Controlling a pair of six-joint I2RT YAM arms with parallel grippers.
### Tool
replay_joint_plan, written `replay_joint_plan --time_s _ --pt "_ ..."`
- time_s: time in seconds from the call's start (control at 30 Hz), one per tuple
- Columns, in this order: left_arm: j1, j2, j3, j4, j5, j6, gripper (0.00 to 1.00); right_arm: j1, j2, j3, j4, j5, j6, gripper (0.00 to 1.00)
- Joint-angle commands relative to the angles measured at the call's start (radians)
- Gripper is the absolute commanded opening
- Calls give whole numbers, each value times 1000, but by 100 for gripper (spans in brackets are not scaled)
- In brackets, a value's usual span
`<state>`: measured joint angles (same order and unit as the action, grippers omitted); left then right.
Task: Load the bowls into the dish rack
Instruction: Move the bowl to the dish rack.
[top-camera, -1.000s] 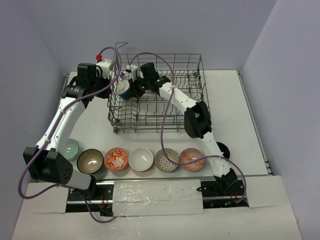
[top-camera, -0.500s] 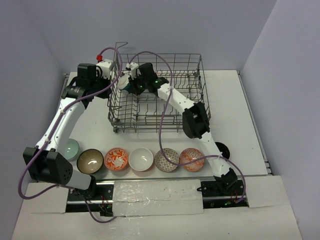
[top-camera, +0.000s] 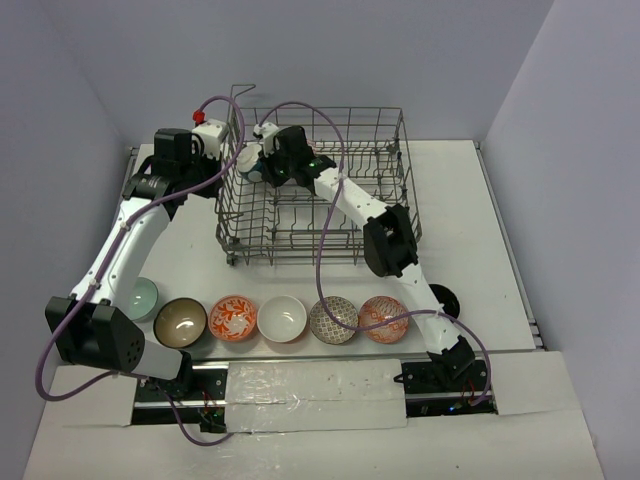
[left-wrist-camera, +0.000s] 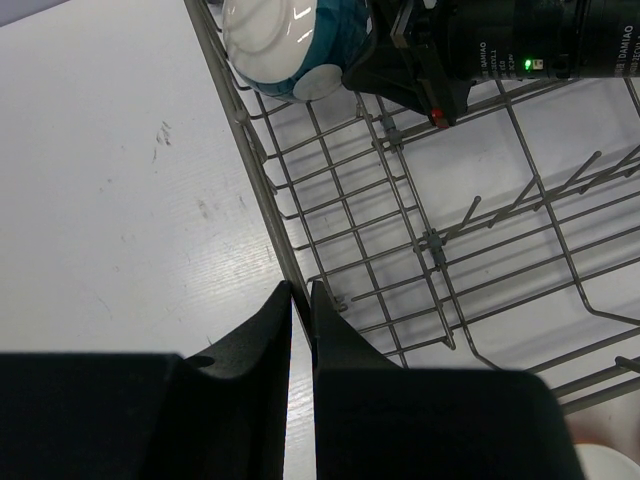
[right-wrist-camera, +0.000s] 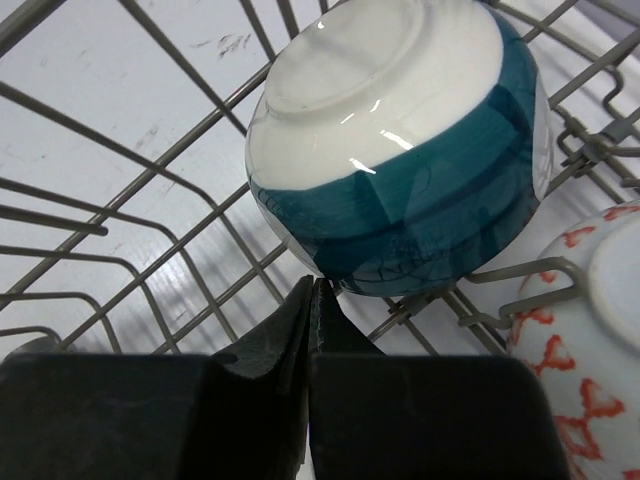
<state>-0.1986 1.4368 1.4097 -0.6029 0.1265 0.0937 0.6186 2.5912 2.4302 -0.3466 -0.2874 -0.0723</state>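
Pushing the glossy round teal bowl, the right hand reaches inside the metal-wire dish rack.

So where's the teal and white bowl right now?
In the top view the teal bowl sits tilted in the far-left corner of the dish rack, beside the right gripper.

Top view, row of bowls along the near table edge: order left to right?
pale green bowl → brown bowl → orange-patterned bowl → white bowl → grey-patterned bowl → red-patterned bowl → black bowl
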Motion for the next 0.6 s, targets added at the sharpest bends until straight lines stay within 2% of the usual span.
replay_joint_plan --time_s 0.0,0.57 --pt "-9 -18 -34 -66 65 34 0 -2 7 61 84 54 -15 0" --pt "-7 -29 -43 -70 68 37 0 -2 30 70 166 203 -52 1"
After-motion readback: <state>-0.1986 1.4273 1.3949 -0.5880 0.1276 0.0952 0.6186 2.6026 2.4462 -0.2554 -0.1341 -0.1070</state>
